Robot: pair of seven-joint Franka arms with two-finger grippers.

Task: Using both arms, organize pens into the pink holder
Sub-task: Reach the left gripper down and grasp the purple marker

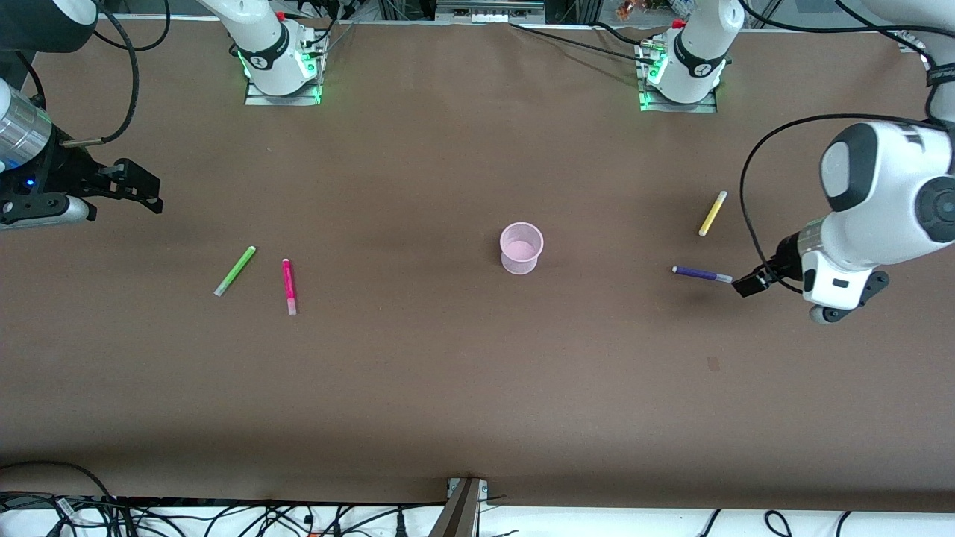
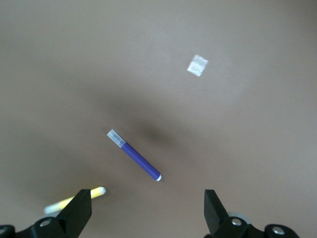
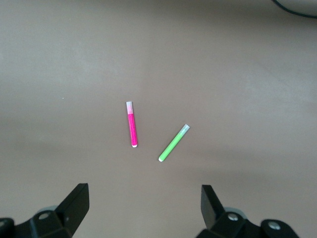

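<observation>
Left claw (image 2: 147, 210): hanging open over the purple pen (image 1: 701, 274).
Right claw (image 3: 143, 206): hovering open above the magenta pen (image 3: 132, 124) and green pen (image 3: 174, 143).
Pink holder (image 1: 521, 249): standing upright mid-worktop (image 1: 477, 388).

A robotics lab is showing itself here: two white arm bases (image 1: 282, 56) are glowing green along the top of the frame, bolted to a brown-covered desk (image 1: 477, 388), while black cables (image 1: 224, 516) are lying tangled along the bottom edge and metal framing (image 1: 489, 9) is standing at top center.
</observation>
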